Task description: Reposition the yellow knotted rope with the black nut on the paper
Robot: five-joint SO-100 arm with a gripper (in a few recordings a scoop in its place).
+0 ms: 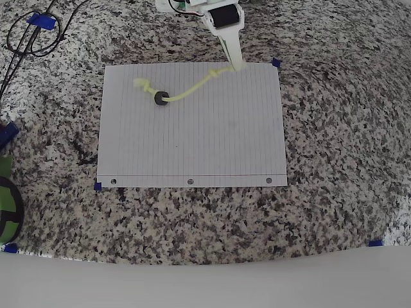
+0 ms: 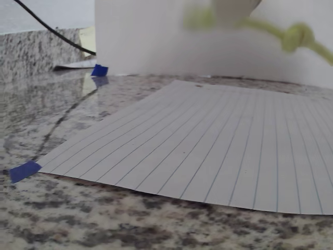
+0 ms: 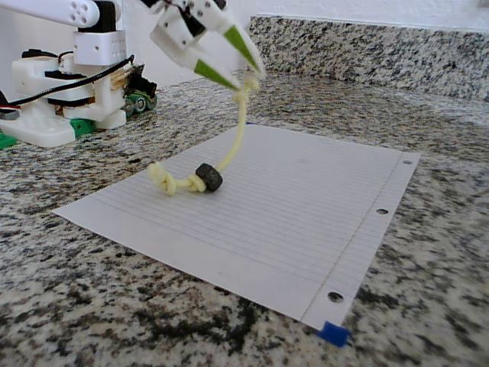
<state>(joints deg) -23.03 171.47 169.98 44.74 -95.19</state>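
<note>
while my gripper pinches one end, the yellow knotted rope hangs lifted.
its other knot and the black nut rest on the paper.

Speckled granite counter, blue tape bits, black cables

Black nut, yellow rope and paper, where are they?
black nut (image 1: 160, 98), overhead view, on its dark ring.
yellow knotted rope (image 3: 240, 136), fixed view, on its lifted middle stretch.
paper (image 1: 192, 147), overhead view, on its bare lined middle.
</note>
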